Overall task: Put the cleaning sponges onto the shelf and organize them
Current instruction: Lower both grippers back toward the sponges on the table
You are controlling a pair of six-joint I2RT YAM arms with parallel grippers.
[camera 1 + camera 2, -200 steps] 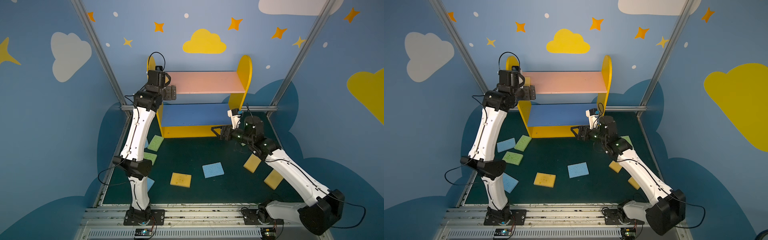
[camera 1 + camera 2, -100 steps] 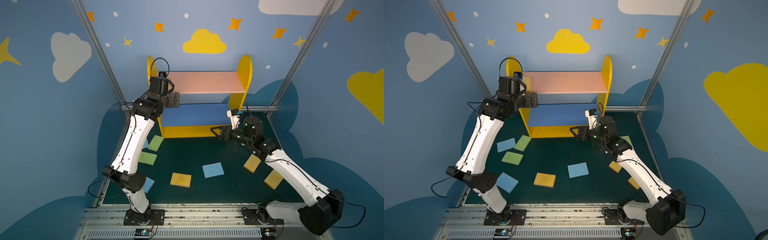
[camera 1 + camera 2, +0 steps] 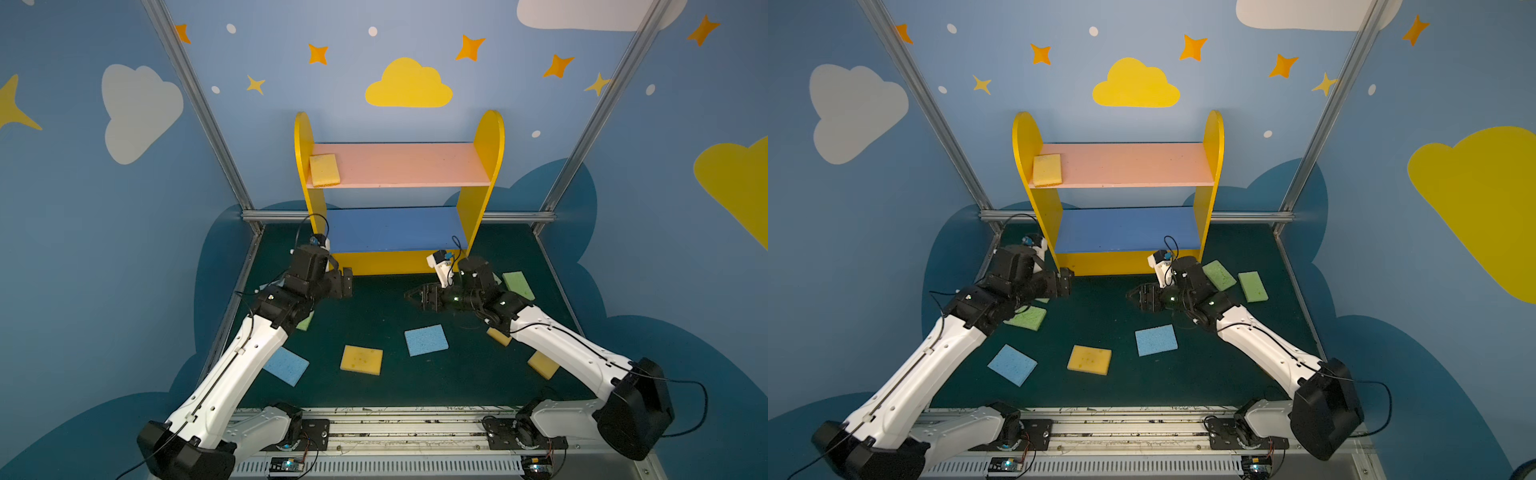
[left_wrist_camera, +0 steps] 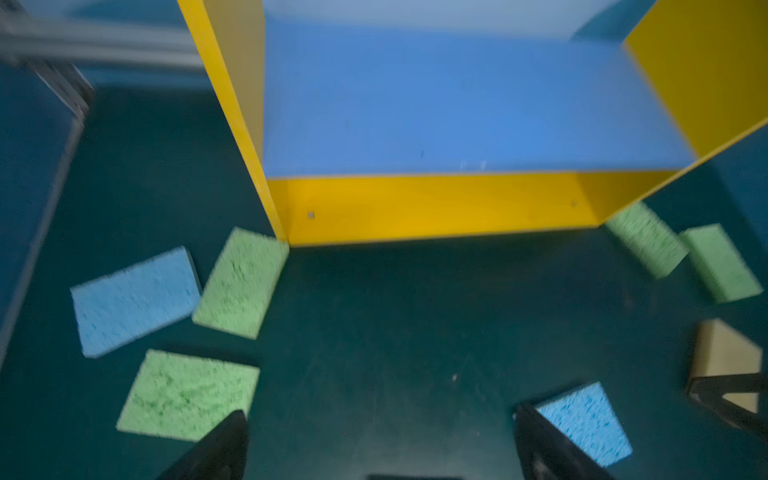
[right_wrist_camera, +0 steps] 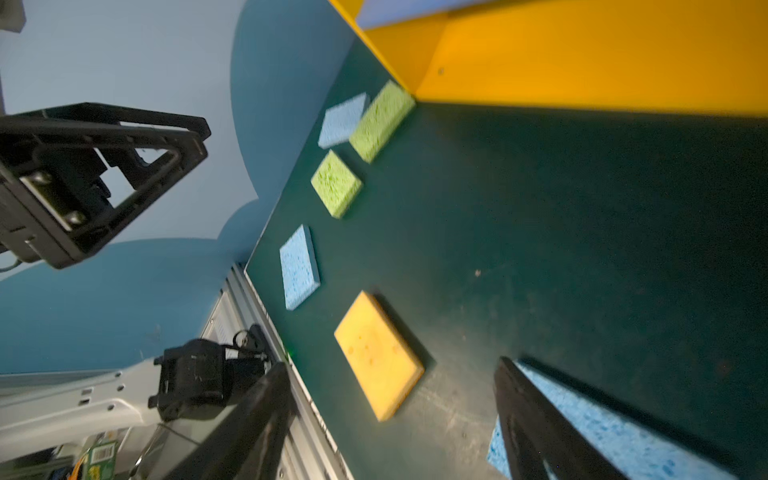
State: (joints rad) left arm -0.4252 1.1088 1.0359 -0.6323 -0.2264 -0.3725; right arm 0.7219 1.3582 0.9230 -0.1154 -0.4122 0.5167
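The shelf (image 3: 399,187) stands at the back of the mat. One yellow sponge (image 3: 324,170) lies at the left end of its pink upper board. My left gripper (image 3: 347,282) hangs open and empty by the shelf's front left corner; in the left wrist view its fingers (image 4: 232,436) frame bare mat. My right gripper (image 3: 415,297) is open and empty well above the mat, in front of the shelf's right half. Close below it in a top view lie a blue sponge (image 3: 426,340) and a yellow sponge (image 3: 361,360).
Other sponges lie loose on the mat: a blue one (image 3: 286,365) front left, green ones (image 3: 1025,318) (image 4: 241,282) under and near my left arm, two green ones (image 3: 1252,286) (image 3: 1219,274) at the right, and yellow ones (image 3: 542,365) under my right arm. Blue walls enclose the mat.
My left arm has come down from the pink board's left end, and the yellow sponge now shows on that board. The right arm has also come down.
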